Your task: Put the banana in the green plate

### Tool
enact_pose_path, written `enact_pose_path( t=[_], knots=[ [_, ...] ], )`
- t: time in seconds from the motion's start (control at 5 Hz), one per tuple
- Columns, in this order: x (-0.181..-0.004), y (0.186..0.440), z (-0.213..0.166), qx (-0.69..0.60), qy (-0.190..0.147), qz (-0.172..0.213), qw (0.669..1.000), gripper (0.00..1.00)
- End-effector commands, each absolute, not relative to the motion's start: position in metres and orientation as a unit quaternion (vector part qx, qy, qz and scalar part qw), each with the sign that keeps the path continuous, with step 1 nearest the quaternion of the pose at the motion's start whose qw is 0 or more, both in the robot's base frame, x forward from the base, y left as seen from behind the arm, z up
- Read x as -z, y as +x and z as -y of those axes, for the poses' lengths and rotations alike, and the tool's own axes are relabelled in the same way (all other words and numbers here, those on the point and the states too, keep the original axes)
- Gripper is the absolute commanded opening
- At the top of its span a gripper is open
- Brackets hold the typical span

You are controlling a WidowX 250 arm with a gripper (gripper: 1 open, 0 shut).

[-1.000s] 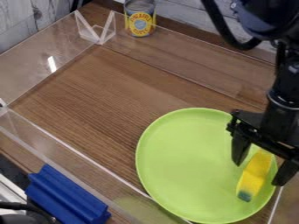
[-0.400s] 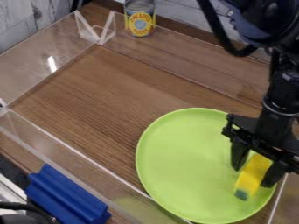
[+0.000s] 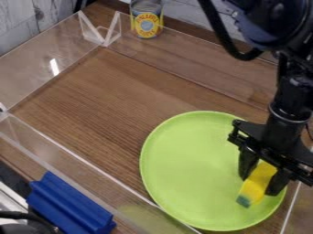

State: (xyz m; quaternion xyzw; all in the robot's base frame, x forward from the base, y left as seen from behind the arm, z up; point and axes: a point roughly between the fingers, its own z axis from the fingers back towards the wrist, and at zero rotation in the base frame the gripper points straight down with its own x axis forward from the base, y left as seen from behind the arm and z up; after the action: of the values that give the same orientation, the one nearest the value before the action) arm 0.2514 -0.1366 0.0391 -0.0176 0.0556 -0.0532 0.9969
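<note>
The large lime-green plate (image 3: 184, 174) lies on the wooden table at the front right. On its right part is the small yellow banana (image 3: 252, 192), pointing toward the front, with its lower end close over the plate's surface. My black gripper (image 3: 262, 175) comes straight down from above. Its two fingers stand on either side of the banana's upper end and are shut on it. That upper end is hidden between the fingers, and I cannot tell whether the lower end touches the plate.
A yellow can (image 3: 146, 23) and a clear folded stand (image 3: 98, 32) sit at the back. A low clear wall (image 3: 49, 137) borders the table on the left. A blue ribbed object (image 3: 68, 210) lies at the front left corner.
The gripper and banana have shifted slightly left and toward the front over the plate. The fingers have closed in on the banana.
</note>
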Motion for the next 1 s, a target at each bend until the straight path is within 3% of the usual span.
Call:
enact_pose_path(
  t=[0.0,0.8],
  knots=[
    [-0.0602,0.2551,0.1360,0.056,-0.030,-0.024,0.998,0.00],
    [-0.0678,0.2517,0.1370,0.067,-0.033,-0.013,0.997,0.00]
  ],
)
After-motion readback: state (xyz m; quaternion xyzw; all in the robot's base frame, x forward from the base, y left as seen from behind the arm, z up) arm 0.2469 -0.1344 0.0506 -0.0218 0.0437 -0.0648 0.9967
